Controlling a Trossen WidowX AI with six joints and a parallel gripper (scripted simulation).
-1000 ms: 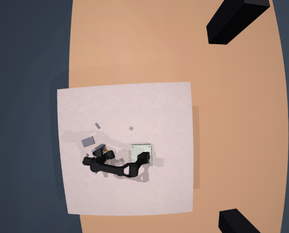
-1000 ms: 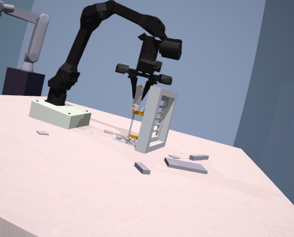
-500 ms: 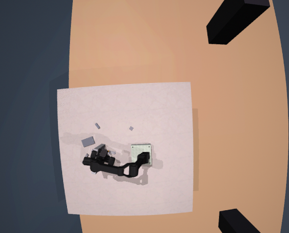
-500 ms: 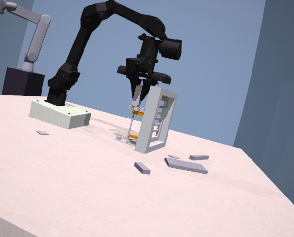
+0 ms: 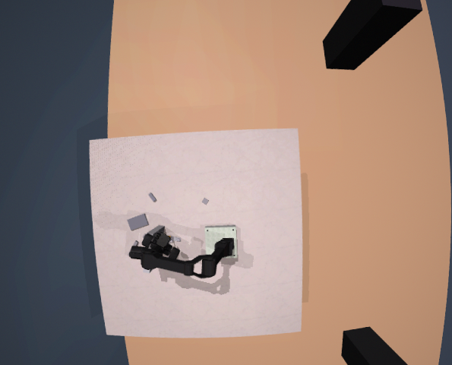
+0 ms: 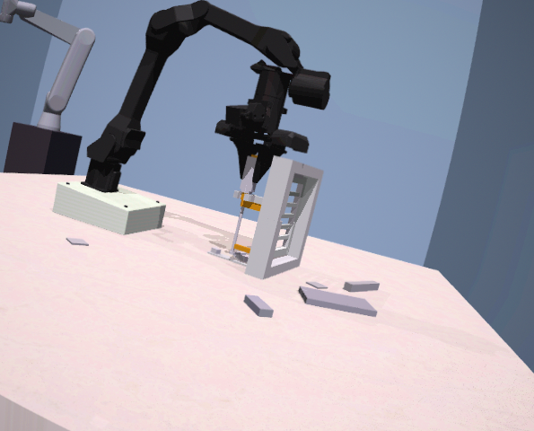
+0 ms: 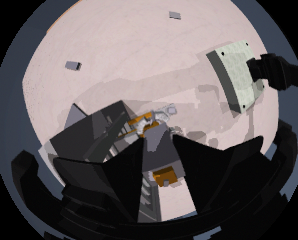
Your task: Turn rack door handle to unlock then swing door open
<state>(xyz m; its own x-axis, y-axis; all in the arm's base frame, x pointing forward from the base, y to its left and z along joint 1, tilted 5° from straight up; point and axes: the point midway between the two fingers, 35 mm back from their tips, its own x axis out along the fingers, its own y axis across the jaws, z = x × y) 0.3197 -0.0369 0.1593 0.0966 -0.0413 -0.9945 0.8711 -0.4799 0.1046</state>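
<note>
The light grey rack frame (image 6: 267, 223) stands upright on the table, dark grey in the wrist view (image 7: 84, 131). Its upright grey handle (image 6: 249, 178) (image 7: 157, 145) is at the side facing the arm's base, above orange brackets and a thin rod. My gripper (image 6: 249, 177) (image 7: 159, 140) points down and is shut on the handle's upper part, one finger on each side. The right finger in the exterior view is very close to the frame's top; contact cannot be told. The gripper sits at a slant to the frame in the wrist view. The door's panel and its angle are not clear; the arm covers most of the rack in the top view.
The arm's pale green base (image 5: 212, 236) (image 6: 91, 211) (image 7: 234, 75) is on the table. A flat grey slab (image 5: 137, 221) (image 6: 337, 301) lies in front of the frame in the exterior view, with a grey bar (image 6: 361, 285) and a thin plate (image 6: 316, 285) near it. Another small block (image 5: 152, 197) (image 6: 258, 306) lies apart.
</note>
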